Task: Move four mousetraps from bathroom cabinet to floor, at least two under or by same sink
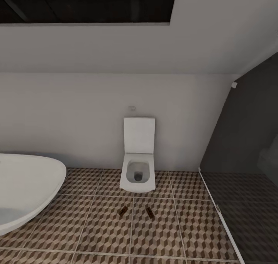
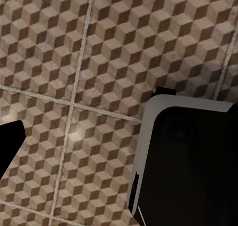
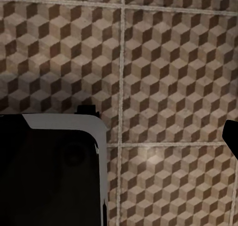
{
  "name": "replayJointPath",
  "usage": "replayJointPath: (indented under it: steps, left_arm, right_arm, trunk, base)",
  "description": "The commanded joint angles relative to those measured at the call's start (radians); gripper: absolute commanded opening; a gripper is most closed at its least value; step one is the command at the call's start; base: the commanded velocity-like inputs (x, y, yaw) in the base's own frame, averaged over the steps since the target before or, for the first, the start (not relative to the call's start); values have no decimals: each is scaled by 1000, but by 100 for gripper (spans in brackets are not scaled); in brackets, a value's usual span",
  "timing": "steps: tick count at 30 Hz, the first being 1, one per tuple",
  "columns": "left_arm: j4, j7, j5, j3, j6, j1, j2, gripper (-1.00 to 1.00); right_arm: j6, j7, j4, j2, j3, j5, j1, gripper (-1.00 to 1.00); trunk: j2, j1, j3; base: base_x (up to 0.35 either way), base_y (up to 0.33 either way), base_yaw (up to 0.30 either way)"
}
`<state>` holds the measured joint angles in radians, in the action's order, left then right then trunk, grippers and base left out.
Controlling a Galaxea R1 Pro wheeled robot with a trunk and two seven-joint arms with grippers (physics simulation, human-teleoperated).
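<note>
Tiles with a brown, beige and white cube pattern covered the bathroom floor (image 1: 104, 225) across the lower part of the head view, with pale grout lines between the large squares. A plain white wall (image 1: 77, 121) closed the room behind, and a dark mirror or window strip (image 1: 85, 3) ran along the upper left of the frame. A white toilet (image 1: 138, 161) stood against the wall at the centre, its lid raised. The rim of a white oval bathtub (image 1: 27, 187) came in at the lower left. At the right, a dark glass partition (image 1: 247, 148) stood on a thin pale floor rail that ran diagonally to the lower right corner.

Two mousetraps lay on the floor just in front of the toilet, near each other but apart. The left mousetrap (image 1: 123, 210) had its long axis tilted toward the upper right; the right mousetrap (image 1: 150, 212) leaned toward the upper left. Open floor lay between the bathtub and the rail.

Both wrist views looked at the same tiles, with a dark, pale-edged body (image 2: 188, 161) in each. I cannot tell if either gripper was released or clenched.
</note>
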<state>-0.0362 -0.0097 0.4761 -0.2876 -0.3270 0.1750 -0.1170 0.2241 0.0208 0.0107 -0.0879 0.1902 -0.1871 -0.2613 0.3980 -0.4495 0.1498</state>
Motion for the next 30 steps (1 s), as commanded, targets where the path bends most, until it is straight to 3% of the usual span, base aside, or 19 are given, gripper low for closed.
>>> replayJointPath:
  steps: [1, 30]
  left_arm:
    - [-4, -1, 7, -8, -6, 2, 0, 100]
    - [-4, -1, 7, -8, -6, 2, 0, 100]
  right_arm:
    - [4, 2, -1, 0, 8, -11, -1, 100]
    - [5, 2, 0, 4, 8, -11, -1, 100]
  trunk:
    - [2, -1, 2]
    - [2, -1, 2]
  base:
    - [0, 0, 0]
    - [0, 0, 0]
